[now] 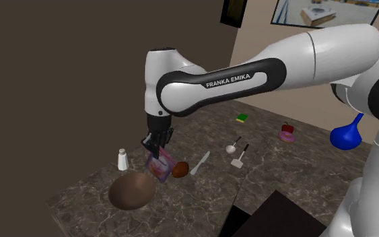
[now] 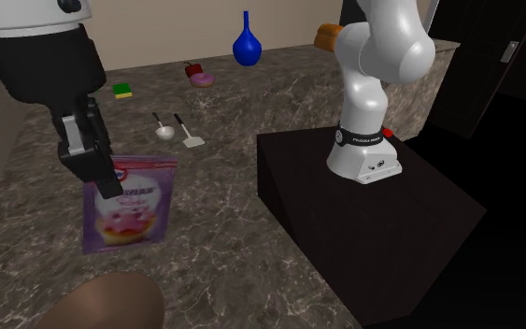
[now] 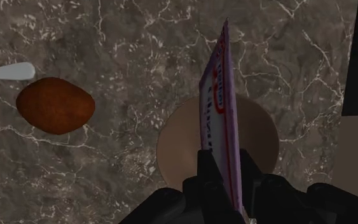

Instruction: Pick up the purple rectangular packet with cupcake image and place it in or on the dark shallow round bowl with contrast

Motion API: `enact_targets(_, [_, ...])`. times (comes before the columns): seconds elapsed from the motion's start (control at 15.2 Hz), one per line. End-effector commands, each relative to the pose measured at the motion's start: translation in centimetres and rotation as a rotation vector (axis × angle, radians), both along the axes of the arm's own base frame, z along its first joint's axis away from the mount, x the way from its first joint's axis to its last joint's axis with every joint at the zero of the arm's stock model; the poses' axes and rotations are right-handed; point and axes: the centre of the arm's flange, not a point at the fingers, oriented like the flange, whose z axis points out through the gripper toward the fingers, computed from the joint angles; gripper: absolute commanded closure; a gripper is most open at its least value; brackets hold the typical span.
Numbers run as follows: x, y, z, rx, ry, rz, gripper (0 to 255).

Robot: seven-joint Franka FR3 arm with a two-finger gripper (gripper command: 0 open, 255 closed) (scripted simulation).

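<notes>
Gripper [image 3: 229,175] clamped on the purple packet [image 3: 219,95], both black fingers pinching its top edge; seen from the wrist the packet hangs edge-on, straight down from the jaws; in the second exterior view its cupcake face [image 2: 132,206] shows below the gripper [image 2: 109,187]. Directly beyond it along the gripper's line sits the round brown bowl [image 3: 260,140]; from the shoulder view the packet [image 1: 159,166] hovers just beside and above that bowl [image 1: 132,190]. Close by on the dark marbled counter [image 1: 268,168]: a reddish-brown oval lump [image 1: 180,170], a white knife [image 1: 200,163], a white shaker [image 1: 122,159]; further off, a blue vase [image 1: 346,134].
</notes>
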Motion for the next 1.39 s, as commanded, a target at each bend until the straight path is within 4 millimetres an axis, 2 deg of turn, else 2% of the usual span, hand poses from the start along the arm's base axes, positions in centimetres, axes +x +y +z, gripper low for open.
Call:
enact_targets(0.0, [1.9,1.5,0.7,0.000,0.000,-0.001,255])
enact_targets(0.46, [9.0,7.1,2.6,0.000,0.000,-0.001,255])
enact_targets(1.32, [9.0,7.2,-4.2,0.000,0.000,-0.001,255])
